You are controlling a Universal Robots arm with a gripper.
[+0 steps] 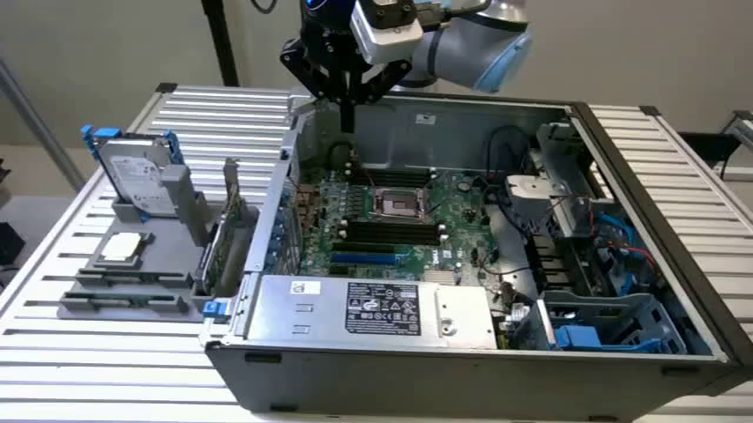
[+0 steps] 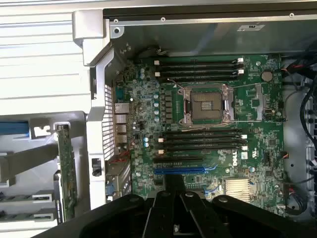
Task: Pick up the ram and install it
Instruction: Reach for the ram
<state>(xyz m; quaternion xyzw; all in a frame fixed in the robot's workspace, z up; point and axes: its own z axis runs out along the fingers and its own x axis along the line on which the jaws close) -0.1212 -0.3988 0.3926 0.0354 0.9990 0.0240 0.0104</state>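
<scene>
At the near side of the computer case [image 1: 389,370] you have the grey power supply [image 1: 353,308], and behind it the motherboard [image 1: 389,220]. Above the case's far corner, on the exterior view's left, hangs your claw [image 1: 348,101]. Its fingers are drawn tight together, with a thin dark strip [image 1: 348,123] pointing down from them. That strip is the fingertips, not the ram.

The ram [image 1: 212,260] is a thin green stick. It stands on edge in the grey holder [image 1: 118,295], just outside the case [image 1: 353,352] wall.
</scene>
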